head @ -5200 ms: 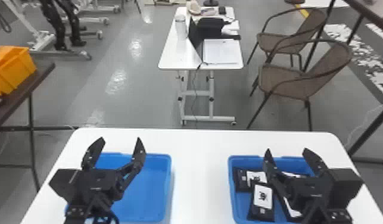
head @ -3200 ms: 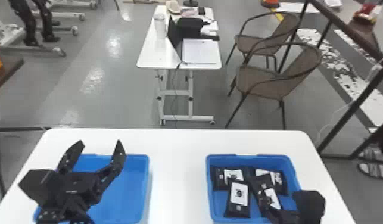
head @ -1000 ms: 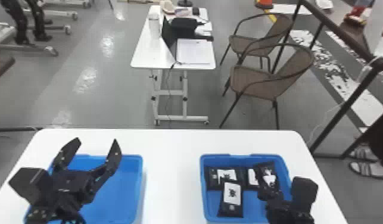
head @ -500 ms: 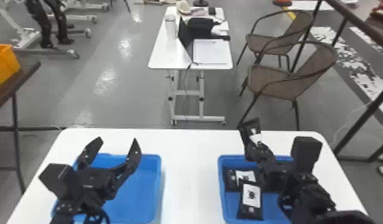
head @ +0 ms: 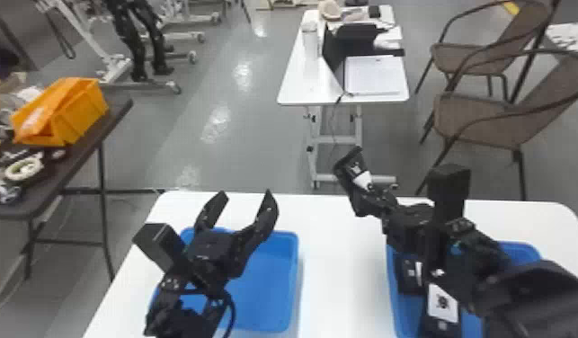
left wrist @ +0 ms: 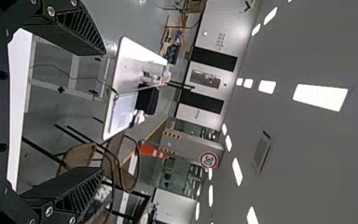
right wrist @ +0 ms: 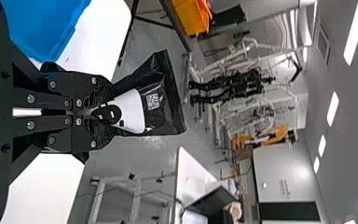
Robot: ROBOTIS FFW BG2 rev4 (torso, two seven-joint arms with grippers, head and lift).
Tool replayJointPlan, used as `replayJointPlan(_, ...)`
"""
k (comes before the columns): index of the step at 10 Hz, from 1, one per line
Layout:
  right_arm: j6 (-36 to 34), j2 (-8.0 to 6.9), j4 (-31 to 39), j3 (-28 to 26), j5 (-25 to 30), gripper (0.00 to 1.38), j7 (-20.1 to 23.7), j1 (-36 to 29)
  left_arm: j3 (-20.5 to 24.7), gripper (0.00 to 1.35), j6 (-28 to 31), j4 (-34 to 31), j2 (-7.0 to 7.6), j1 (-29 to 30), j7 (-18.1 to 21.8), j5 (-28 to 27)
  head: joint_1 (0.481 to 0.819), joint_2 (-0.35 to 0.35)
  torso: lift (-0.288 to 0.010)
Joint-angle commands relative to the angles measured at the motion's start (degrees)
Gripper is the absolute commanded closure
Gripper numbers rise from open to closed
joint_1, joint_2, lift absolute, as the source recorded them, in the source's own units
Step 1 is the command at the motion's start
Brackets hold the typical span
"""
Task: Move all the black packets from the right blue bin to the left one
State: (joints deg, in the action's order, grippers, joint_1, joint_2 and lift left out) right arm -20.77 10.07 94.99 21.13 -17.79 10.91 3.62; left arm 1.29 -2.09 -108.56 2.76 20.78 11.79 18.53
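In the head view my right gripper (head: 382, 204) is above the table between the bins, shut on a black packet (head: 356, 173) that points up and to the left. The right wrist view shows the packet (right wrist: 156, 100) pinched at one end by my right gripper (right wrist: 103, 112). More black packets (head: 442, 305) lie in the right blue bin (head: 393, 287), partly hidden by the right arm. My left gripper (head: 245, 211) stands open over the left blue bin (head: 274, 283), in which no packet is visible. In the left wrist view the fingers of my left gripper (left wrist: 103, 112) are wide apart.
Both bins rest on a white table (head: 341, 269), with a bare strip between them. Behind it are a small white desk (head: 301, 81) and brown chairs (head: 476, 117). A dark side table (head: 90, 130) with an orange bin (head: 72, 112) stands at the left.
My right gripper has lifted the packet out of the right bin and carried it left, past the bin's edge. The left gripper stays open over the left bin, while the head view has shifted.
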Motion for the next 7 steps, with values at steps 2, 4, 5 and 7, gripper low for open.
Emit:
replayJointPlan(2, 4.25, -0.49, -8.51, 6.82, -1.11, 1.27, 3.59, 8.51, -0.5, 0.14, 7.54, -0.69, 1.28, -2.76, 2.98, 6.69, 0.695, 0.204, 0.0)
replayJointPlan(4, 5.92, -1.54, -12.29, 10.25, -2.51, 1.27, 5.97, 12.73, -0.15, 0.14, 11.23, -0.6, 1.02, -3.81, 4.82, 7.57, 0.695, 0.225, 0.0)
replayJointPlan(5, 6.01, -1.63, -12.99, 11.74, -3.83, 1.27, 7.02, 13.88, -0.06, 0.14, 11.14, -0.51, 0.58, -3.9, 4.91, 7.4, 0.695, 0.237, 0.0)
replayJointPlan(7, 5.3, -1.37, -13.34, 13.94, -6.64, 1.27, 8.87, 15.02, 0.46, 0.14, 10.26, -0.42, -0.04, -4.34, 5.09, 5.81, 0.695, 0.261, 0.0)
